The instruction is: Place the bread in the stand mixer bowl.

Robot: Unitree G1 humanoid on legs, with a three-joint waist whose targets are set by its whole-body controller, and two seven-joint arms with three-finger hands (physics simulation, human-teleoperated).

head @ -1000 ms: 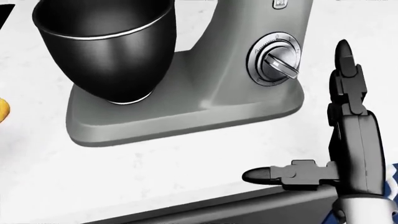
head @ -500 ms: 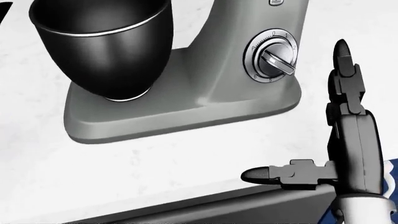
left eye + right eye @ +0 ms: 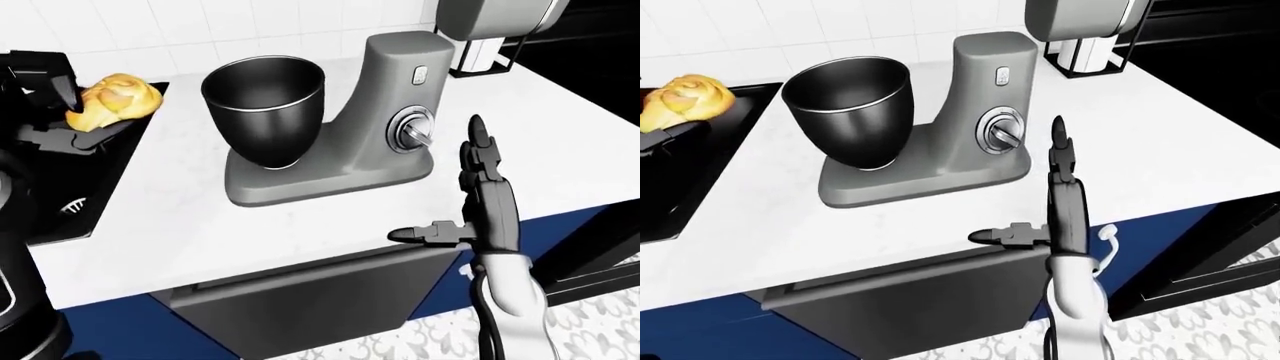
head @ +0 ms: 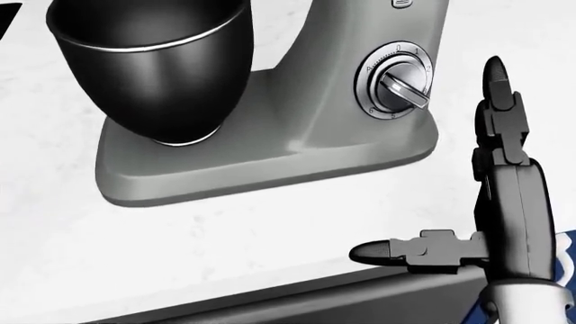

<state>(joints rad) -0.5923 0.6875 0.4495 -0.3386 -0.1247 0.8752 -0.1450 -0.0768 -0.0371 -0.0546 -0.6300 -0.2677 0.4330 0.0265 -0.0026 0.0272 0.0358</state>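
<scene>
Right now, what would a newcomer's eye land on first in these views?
The grey stand mixer mid-counter, its dark bowl empty. Next, the golden bread at upper left in the left-eye view, held in the left hand over the dark sink area. The right hand hangs open at the counter's near edge, right of the mixer.
</scene>
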